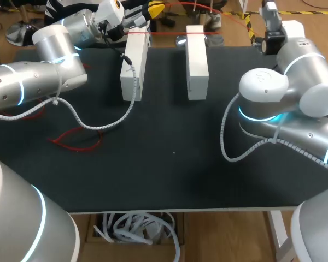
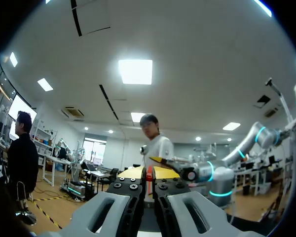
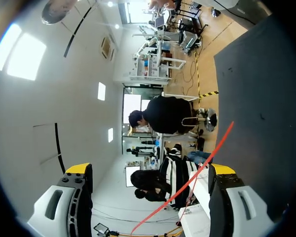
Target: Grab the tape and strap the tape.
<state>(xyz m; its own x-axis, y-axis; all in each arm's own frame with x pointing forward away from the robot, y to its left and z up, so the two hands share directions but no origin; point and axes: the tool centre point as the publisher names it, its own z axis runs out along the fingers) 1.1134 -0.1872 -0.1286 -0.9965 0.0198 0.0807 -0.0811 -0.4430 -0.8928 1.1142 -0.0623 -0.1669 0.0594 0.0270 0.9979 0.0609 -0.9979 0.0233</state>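
Left tool is pressed together, pinching the red tape, which stretches across two white blocks at the surface's far edge. Right tool is spread wide, with the tape passing untouched between its fingers.

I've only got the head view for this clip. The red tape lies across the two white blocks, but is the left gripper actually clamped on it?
Observer: Yes. The left wrist view shows the left gripper shut on the red tape, a short strip showing between the closed tips.
Operator: And the right one? It's mostly hidden from above.
Observer: The right wrist view shows the right gripper open wide; the tape runs through the gap unclamped.
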